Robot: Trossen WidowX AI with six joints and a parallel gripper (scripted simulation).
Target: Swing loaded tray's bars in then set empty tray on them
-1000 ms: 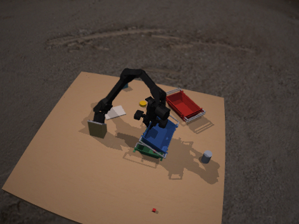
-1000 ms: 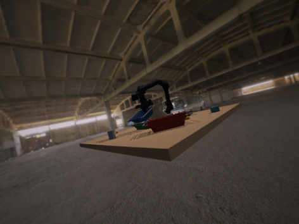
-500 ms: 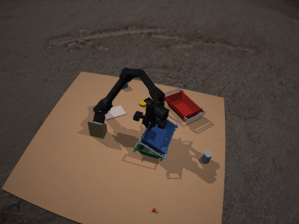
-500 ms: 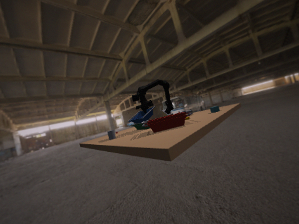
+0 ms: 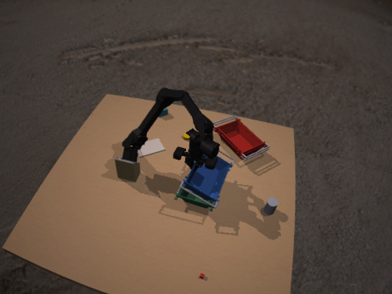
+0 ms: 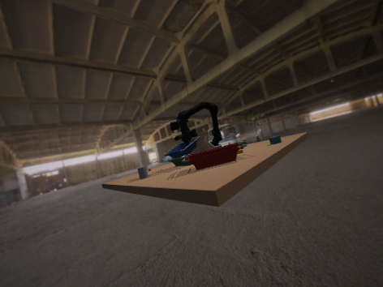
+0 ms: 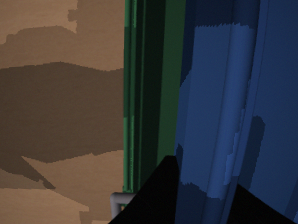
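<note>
The blue empty tray (image 5: 209, 176) (image 6: 182, 150) (image 7: 217, 100) hangs tilted over the green loaded tray (image 5: 192, 201) (image 6: 178, 162) (image 7: 171, 75), its side away from the gripper lower. My gripper (image 5: 192, 166) (image 6: 187, 142) (image 7: 182, 166) is shut on the blue tray's long side wall. A wire bar (image 5: 198, 196) lies across the green tray's near end. Another bar (image 5: 224, 156) shows at the far end; a corner of a grey bar (image 7: 116, 200) shows in the wrist view. The blue tray hides most of the load. Whether it touches the bars cannot be told.
A red tray (image 5: 240, 138) (image 6: 215, 158) with wire bars stands behind, to the right. A grey cylinder (image 5: 271, 206) (image 6: 142, 173) stands at the right. A white plate (image 5: 152, 147), a yellow piece (image 5: 186, 136) and a teal block (image 5: 164, 112) (image 6: 275, 139) lie farther back. A small red block (image 5: 202, 276) lies in front.
</note>
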